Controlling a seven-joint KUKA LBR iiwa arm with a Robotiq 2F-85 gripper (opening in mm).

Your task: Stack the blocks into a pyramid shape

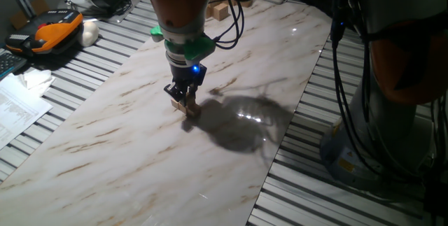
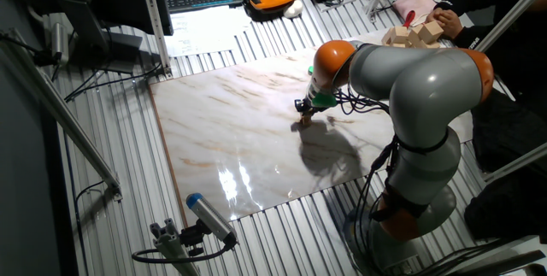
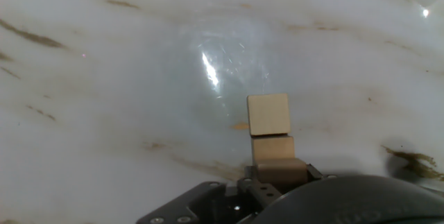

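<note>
Two blocks are showing in the hand view: one (image 3: 273, 150) sitting nearest the claw (image 3: 277, 175), between its fingers, another (image 3: 268, 114) touching it just beyond. The fingers are pressing on the near one. Both are plain light-tan cubes with crisp edges, the far one lying on the marble table (image 1: 140, 149) near its middle. Judging by this, the near cube is side by side with the other. Larger pale blocks (image 2: 410, 32) are sitting at the far table edge.
</note>
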